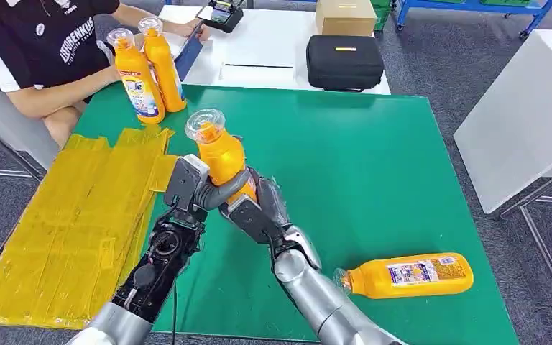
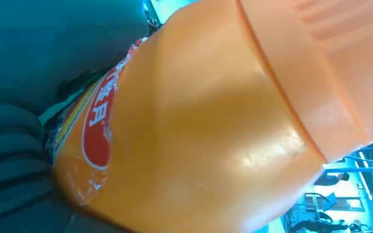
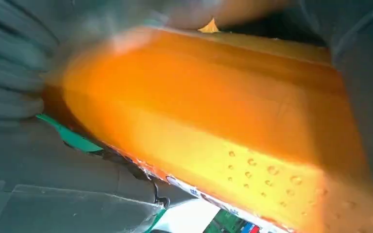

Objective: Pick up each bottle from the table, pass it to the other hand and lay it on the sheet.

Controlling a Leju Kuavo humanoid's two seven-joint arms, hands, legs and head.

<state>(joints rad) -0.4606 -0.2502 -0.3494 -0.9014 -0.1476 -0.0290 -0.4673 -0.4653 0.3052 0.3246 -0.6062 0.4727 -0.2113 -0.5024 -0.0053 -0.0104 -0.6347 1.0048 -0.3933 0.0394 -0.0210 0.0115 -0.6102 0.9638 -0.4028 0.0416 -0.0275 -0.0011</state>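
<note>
Head view: I see my left hand [image 1: 195, 188] and right hand [image 1: 259, 208] both gripping one upright orange bottle [image 1: 219, 151] over the green table's [image 1: 374, 165] middle.

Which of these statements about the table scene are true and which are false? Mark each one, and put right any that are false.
1. Both hands are on the same orange bottle. True: the left hand and the right hand both grip it above the green table.
2. The yellow sheet already has a bottle lying on it. False: no bottle lies on the sheet.
3. A bottle lies on its side near the right arm. True.
4. Two bottles at the far corner lie flat. False: they stand upright beside a person's arm.
5. The held bottle has no cap. False: it has a clear cap.
</note>
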